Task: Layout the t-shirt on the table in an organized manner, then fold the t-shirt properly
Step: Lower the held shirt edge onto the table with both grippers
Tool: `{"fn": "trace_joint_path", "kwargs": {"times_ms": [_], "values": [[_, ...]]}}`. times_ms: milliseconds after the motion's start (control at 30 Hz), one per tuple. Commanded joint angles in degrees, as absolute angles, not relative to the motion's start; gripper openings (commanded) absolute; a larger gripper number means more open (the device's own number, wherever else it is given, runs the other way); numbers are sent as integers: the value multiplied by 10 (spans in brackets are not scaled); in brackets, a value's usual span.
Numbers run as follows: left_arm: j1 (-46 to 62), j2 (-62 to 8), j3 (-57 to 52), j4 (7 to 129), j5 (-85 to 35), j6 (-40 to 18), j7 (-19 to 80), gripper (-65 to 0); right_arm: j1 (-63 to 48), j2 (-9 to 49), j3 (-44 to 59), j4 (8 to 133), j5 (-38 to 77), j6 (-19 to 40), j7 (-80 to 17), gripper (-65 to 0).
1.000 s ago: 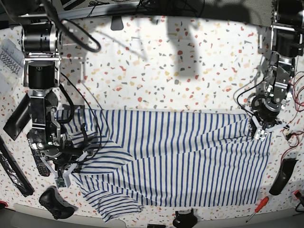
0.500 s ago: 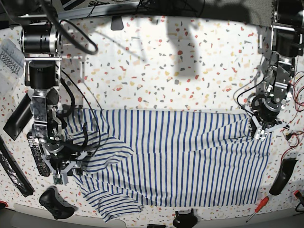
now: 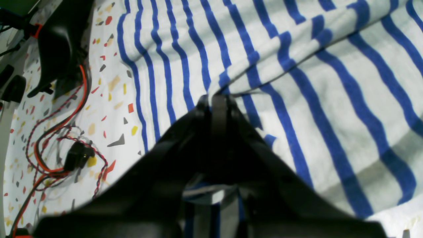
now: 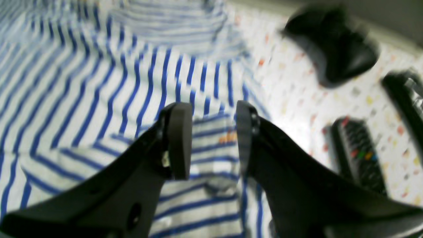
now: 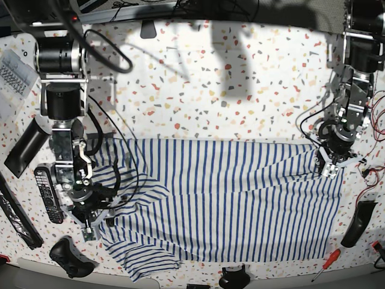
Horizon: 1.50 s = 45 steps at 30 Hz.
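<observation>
Left wrist view: the left gripper (image 3: pixel 216 99) is clamped tight on a pinch of the shirt (image 3: pixel 297 82), which rises into a ridge at the jaw tips. The table (image 3: pixel 109 99) shows bare to the left, with red and black wires (image 3: pixel 56 138) lying on it.

Right wrist view: the right gripper (image 4: pixel 213 138) stands with its jaws apart and nothing between them — the shirt (image 4: pixel 99 86) lies below, rumpled near the neck area. A remote (image 4: pixel 358 153) and a black controller (image 4: pixel 333 48) sit on the table (image 4: pixel 287 92) to the right.

Base view: the shirt (image 5: pixel 234 198) is spread across the near half of the table (image 5: pixel 210 84), its body mostly flat. Its left end, by the right gripper (image 5: pixel 93 224), is bunched and one sleeve trails toward the near edge. The left gripper (image 5: pixel 332 168) holds the far right corner. A screwdriver (image 5: pixel 325 263) lies near right.

Judging from this, laying out is well along but unfinished — the left end needs smoothing, and no fold is made yet.
</observation>
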<state>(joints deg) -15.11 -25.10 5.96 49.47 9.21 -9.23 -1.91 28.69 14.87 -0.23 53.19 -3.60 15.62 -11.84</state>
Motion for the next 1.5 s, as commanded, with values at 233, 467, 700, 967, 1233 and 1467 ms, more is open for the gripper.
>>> {"fn": "trace_joint_path", "kwargs": {"times_ms": [233,467,700,967,1233,1467], "values": [[-199,-279,57,502,90,-89,-26,-591,308,141,0,541,-35,156,-124,-431],[-203,-298,57,502,89,-90,-24,-485,307,141,0,541,-35,156,-133,-431],[-207,-297,57,502,89,-90,-24,-366,308,141,0,541,-34,156,-146,-431],[-255,-305,57,502,90,-90,-13,-366,307,140,0,541,-26,156,-156,-431],[-295,-326,57,502,80,-106,5,-366,306,139,0,541,-26,156,-159,-431],[-281,-316,57,502,53,-170,17,-366,306,139,0,541,-26,156,-161,-431]]}}
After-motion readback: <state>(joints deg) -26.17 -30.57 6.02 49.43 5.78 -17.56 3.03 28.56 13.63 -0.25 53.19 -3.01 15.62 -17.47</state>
